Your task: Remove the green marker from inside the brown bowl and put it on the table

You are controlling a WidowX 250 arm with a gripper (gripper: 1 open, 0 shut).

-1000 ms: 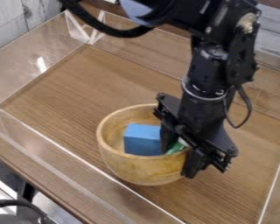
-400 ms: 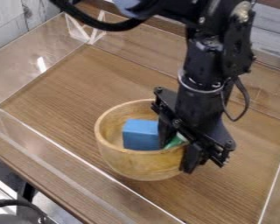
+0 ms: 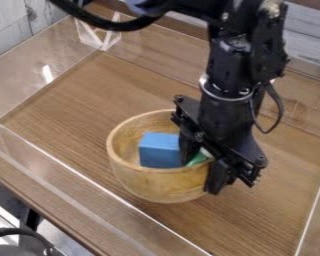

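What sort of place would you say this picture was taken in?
Probably a robotics lab or test bench: a black robot arm with exposed joints and cables reaches into a wooden bowl holding a blue block, on a wood-grain tabletop edged with clear walls.

Table (image 3: 69, 110): brown wood-grain top, spreading across most of the frame from the upper left to the lower right
Edges: clear acrylic walls (image 3: 49, 170) running along the left and lower left
Lying directly on it: the light-brown bowl (image 3: 170, 185), sitting upright just below the centre of the frame
Right side: wood grain showing, the surface near the bowl's right rim perhaps hiding behind dark machinery
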